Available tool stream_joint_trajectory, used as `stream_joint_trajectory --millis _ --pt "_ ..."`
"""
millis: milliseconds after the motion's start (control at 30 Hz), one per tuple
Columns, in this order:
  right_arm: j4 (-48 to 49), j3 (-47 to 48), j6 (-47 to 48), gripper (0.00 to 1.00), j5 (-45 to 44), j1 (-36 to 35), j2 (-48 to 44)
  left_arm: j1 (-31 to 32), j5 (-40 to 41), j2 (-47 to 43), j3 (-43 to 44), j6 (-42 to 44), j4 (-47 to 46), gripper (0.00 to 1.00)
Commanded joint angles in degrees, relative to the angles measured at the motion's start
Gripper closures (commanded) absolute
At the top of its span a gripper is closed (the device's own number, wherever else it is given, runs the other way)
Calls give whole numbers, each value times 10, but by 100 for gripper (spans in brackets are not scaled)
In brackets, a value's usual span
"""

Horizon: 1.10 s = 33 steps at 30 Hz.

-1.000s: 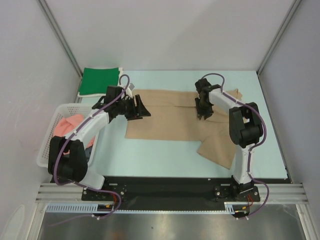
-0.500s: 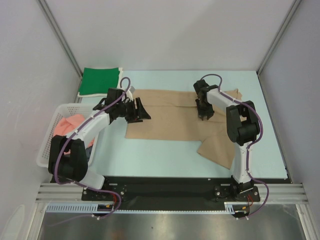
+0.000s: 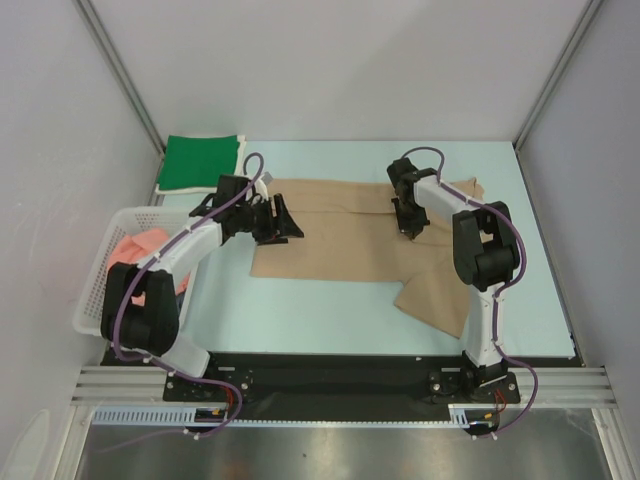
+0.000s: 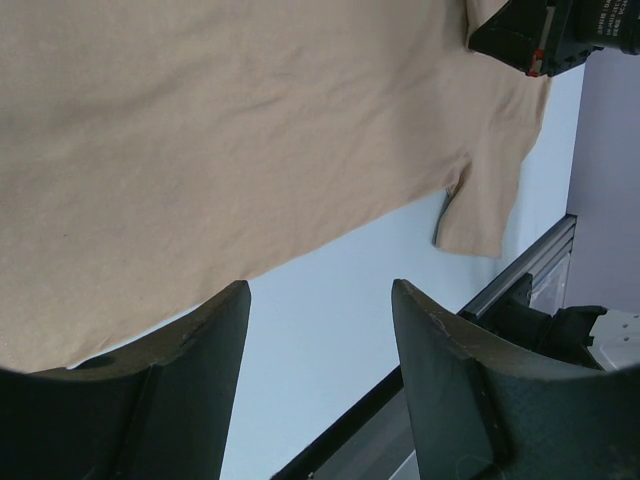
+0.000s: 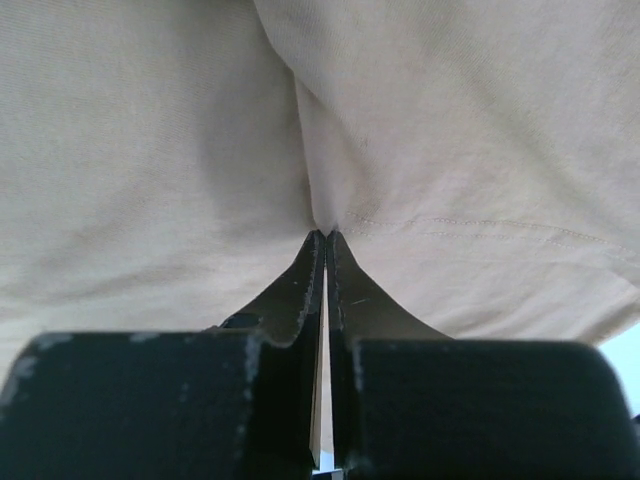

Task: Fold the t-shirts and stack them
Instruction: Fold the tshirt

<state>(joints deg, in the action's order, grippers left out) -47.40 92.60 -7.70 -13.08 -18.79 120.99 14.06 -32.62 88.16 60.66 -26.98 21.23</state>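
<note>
Pinches a small fold of the tan shirt [image 3: 340, 240] with the right gripper [image 3: 408, 229], fingers clenched on the cloth. Holds the left gripper [image 3: 283, 223] open over the shirt's left part, grasping nothing. Shows the shirt partly folded in the middle of the table [image 3: 330, 320]. Best to grab the left side too, then lift both sides slowly and evenly, without letting cloth slip.
</note>
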Motion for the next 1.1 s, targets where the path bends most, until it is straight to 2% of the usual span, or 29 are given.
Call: stream_joint_trajectory --millis 0,300,667,700,767,833,900,933,1033,1067 --pt "-29 33 -4 100 -4 -2 -15 -4 -18 7 22 -6 -18 36" --pt "-77 64 -24 100 51 3 -8 -4 -24 12 21 -14 -31 36" --pt "-93 65 -48 94 111 23 -2 -4 -28 23 16 -16 -41 36" --pt "-92 64 -48 91 118 26 -5 -4 -28 25 16 -13 -40 36" --pt "-90 55 -48 75 156 33 -9 -4 -24 30 22 -11 -38 34" --pt "-85 34 -56 65 194 52 -24 -6 -23 42 32 -4 -31 32" --pt "-73 11 -64 62 217 84 -59 -11 -20 50 45 3 -26 31" --pt "-54 1 -72 57 231 98 -75 -13 -19 63 65 8 -16 31" --pt "10 -37 -127 43 245 166 -129 -23 3 100 127 22 -1 31" --pt "41 -52 -184 41 247 182 -142 -25 11 111 145 24 0 31"
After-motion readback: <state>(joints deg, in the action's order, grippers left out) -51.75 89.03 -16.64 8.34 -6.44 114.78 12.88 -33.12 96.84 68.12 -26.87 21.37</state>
